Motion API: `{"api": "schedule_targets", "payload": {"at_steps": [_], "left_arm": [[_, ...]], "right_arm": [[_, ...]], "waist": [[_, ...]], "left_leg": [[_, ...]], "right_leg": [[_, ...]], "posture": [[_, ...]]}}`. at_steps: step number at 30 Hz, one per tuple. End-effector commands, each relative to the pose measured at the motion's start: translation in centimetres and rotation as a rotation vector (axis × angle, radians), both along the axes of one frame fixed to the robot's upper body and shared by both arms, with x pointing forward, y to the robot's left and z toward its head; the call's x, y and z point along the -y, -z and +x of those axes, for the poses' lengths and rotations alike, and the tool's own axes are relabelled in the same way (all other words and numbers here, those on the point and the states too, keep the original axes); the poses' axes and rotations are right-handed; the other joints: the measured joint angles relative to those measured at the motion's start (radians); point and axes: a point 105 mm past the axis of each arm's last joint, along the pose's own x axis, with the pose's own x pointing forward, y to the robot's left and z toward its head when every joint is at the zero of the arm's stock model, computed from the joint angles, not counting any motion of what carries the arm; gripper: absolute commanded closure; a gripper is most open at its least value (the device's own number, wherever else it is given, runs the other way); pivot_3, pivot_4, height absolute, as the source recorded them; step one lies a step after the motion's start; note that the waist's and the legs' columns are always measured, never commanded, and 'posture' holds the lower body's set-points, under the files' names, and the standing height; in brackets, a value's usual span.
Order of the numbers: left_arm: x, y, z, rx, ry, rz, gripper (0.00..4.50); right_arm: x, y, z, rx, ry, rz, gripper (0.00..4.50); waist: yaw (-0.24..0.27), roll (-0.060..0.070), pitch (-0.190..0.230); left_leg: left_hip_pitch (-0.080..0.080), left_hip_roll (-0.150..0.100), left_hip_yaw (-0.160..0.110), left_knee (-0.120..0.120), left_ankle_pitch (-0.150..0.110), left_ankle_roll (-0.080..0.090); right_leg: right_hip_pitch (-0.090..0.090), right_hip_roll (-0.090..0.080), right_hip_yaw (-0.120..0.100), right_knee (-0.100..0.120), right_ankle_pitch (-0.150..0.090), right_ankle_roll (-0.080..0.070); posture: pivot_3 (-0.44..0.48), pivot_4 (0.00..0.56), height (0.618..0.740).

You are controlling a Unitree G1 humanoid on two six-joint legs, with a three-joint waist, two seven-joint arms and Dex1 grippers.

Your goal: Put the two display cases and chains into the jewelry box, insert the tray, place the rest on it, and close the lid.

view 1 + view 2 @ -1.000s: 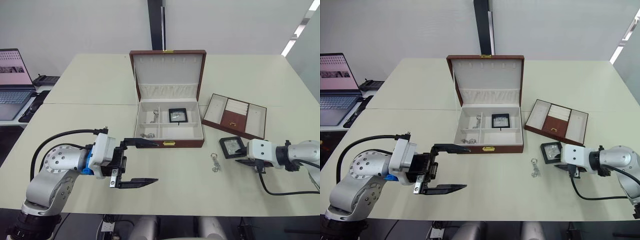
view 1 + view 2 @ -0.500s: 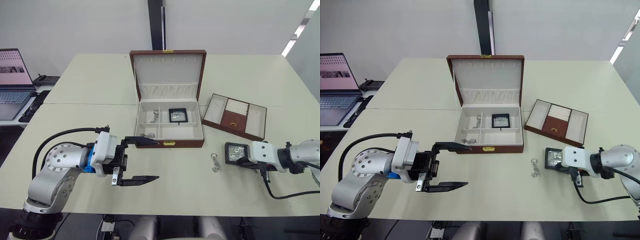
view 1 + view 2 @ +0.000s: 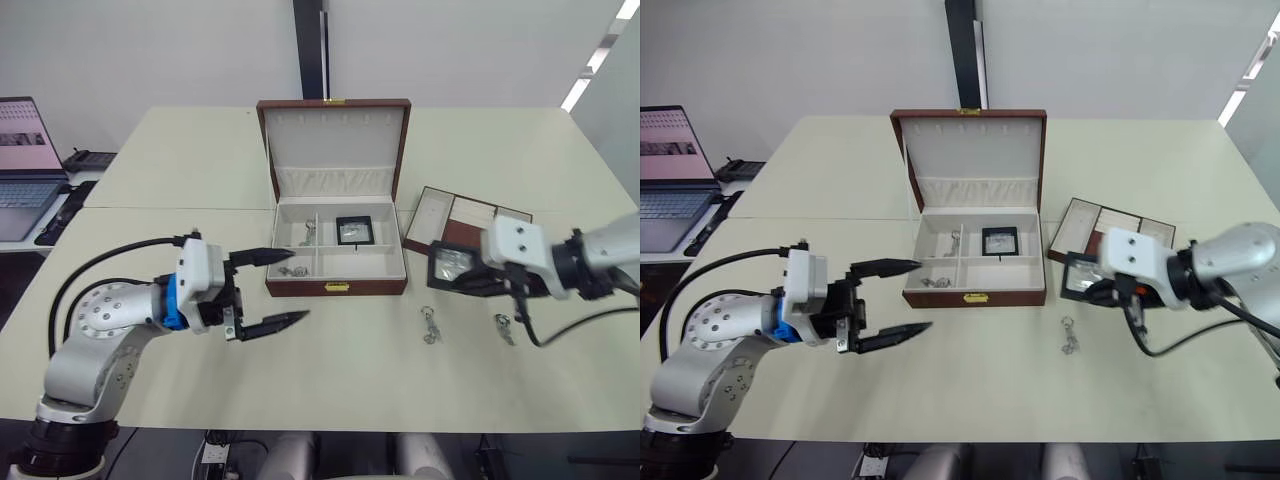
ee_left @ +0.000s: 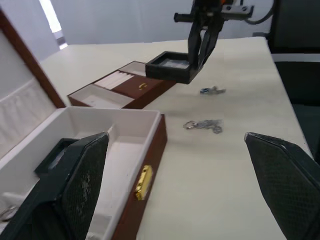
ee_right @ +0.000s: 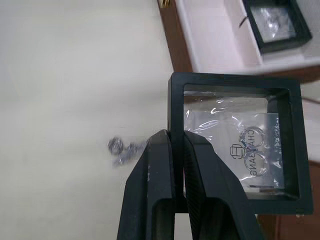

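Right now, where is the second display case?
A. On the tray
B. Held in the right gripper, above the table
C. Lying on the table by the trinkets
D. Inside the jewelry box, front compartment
B: the right gripper pinches the frame of the display case, lifted off the table.

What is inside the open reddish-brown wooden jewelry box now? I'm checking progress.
The jewelry box holds one black-framed display case and silvery chains in the left compartments. Its front wall hides the nearest floor.

Box [image 3: 336,286] lid [image 3: 333,135] stands upright at 12, top access open. Right rear cell holds a display case [image 3: 354,229]; tray [image 3: 460,218] blocks at 3.
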Motion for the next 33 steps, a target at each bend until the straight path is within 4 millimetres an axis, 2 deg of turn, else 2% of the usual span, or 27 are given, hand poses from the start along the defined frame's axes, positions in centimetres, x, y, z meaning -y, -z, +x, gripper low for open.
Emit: {"api": "schedule_targets", "payload": {"at_steps": [1,7,13,20,33], "left_arm": [[-1.4,-0.8,0.5,0.042,-0.063,0.039,0.00],[-2.0,-1.2,1.1,0.053,-0.095,0.064,0.00],[-2.0,-1.3,1.3,0.058,-0.101,0.075,0.00],[-1.9,-1.2,1.4,0.068,-0.102,0.091,0.00],[-0.9,-1.1,1.1,0.061,-0.056,0.082,0.00]], "right_arm": [[-2.0,-0.8,0.9,-0.002,-0.032,0.012,4.48],[-6.7,-1.4,3.5,-0.005,-0.088,0.040,4.48],[-9.2,-0.7,5.7,0.005,-0.105,0.024,4.48],[-10.0,0.8,6.1,-0.032,-0.129,-0.009,4.48],[-10.6,2.3,5.4,-0.068,-0.181,-0.040,4.48]], "waist": [[-0.001,0.000,0.000],[-0.008,0.000,0.000],[-0.014,-0.001,0.000],[-0.023,0.000,0.000],[-0.023,0.000,0.000]], "left_leg": [[-0.001,0.000,-0.001,0.000,0.000,0.000],[-0.004,0.000,-0.002,0.001,0.000,-0.001],[-0.015,-0.001,-0.002,0.003,0.001,-0.001],[-0.015,0.000,-0.002,0.003,0.001,-0.002],[-0.014,0.000,-0.003,0.003,0.002,-0.003]], "right_leg": [[-0.001,0.000,0.000,0.000,0.000,0.000],[-0.004,-0.001,-0.001,0.001,0.000,0.000],[-0.016,-0.001,-0.001,0.003,0.001,-0.001],[-0.017,-0.001,-0.001,0.004,0.001,-0.001],[-0.017,-0.001,-0.001,0.006,0.001,-0.002]], "posture": [[0.000,0.150,0.740],[0.000,0.150,0.740],[0.000,0.150,0.740],[0.000,0.150,0.740],[0.000,0.150,0.740]]}}
